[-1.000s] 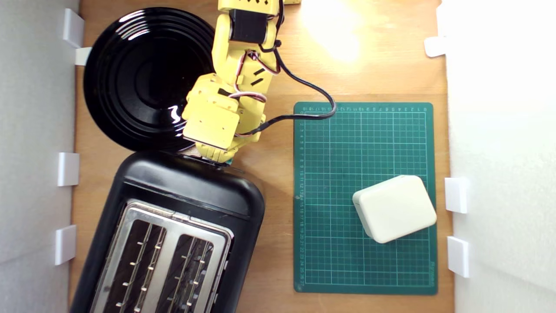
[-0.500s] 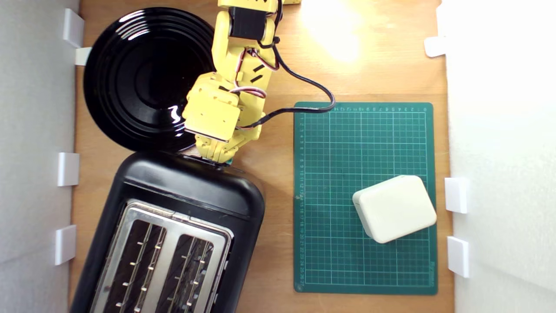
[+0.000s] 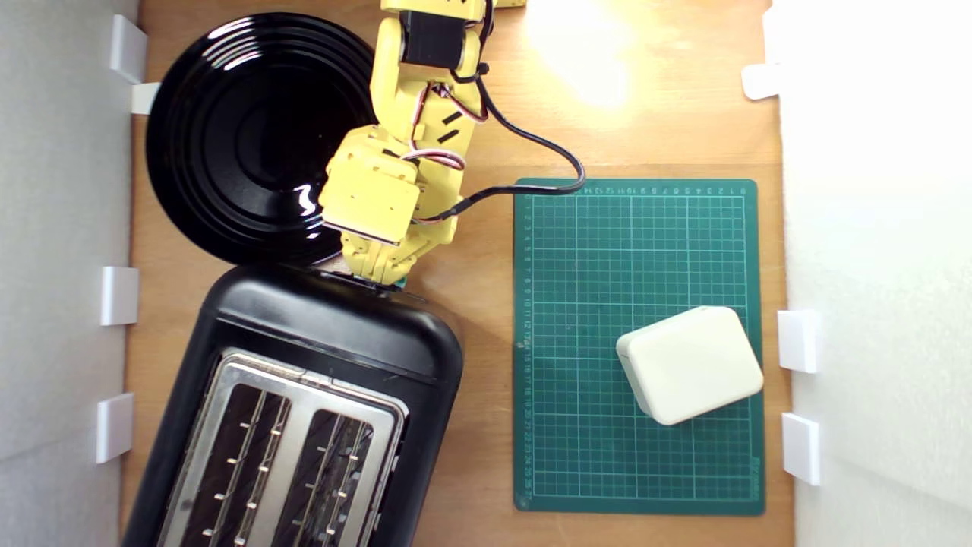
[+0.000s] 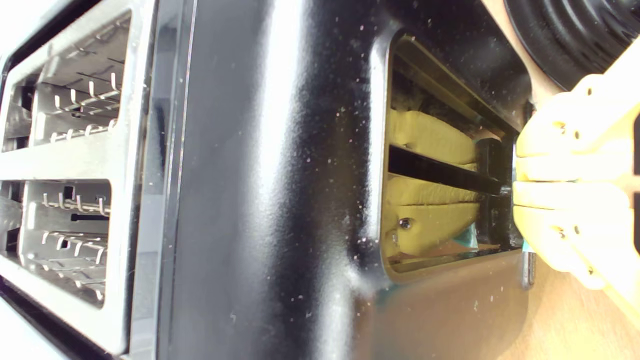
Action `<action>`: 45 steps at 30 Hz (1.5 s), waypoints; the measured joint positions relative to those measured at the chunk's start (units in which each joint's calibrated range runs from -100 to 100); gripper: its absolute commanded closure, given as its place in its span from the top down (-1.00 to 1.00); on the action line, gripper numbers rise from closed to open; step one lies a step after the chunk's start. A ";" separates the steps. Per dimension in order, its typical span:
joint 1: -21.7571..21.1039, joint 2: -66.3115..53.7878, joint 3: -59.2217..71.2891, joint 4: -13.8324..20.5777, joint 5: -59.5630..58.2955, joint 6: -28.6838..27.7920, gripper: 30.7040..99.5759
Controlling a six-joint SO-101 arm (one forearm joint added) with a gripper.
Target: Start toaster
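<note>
- Green cutting mat [image 3: 638,251], beside the claw [image 3: 377,275] on exterior view's right: small ruler nos. along top & left edges, too tiny to read individually.
- No other legible text.

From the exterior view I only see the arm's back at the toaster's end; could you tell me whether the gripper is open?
Observer: The wrist view shows the gripper shut, its fingers together against the toaster's recessed end panel.
Operator: Thank you. Is the lever knob between the fingers?
Observer: No. Only a teal sliver of the knob shows, beside one finger rather than between the two.
</note>
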 measured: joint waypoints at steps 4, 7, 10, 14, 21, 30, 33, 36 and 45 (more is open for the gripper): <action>0.09 -1.92 1.58 0.00 -0.85 0.00 -0.98; 0.18 -3.50 2.04 0.00 -0.85 -0.05 -0.98; 0.27 -5.00 2.87 0.10 -0.85 -0.05 -0.98; 0.27 -5.84 2.97 0.10 -0.85 -0.05 -0.98; 0.27 -7.75 3.80 -0.29 -0.85 -0.05 -0.98; -0.27 -12.51 3.24 -0.87 -0.17 -0.11 -0.98; -0.36 -14.09 2.13 -1.64 0.26 -0.11 -0.98; -0.45 -16.84 0.09 -1.73 0.34 -0.11 -0.98; -0.72 -25.76 -4.91 -1.06 0.34 0.11 -0.98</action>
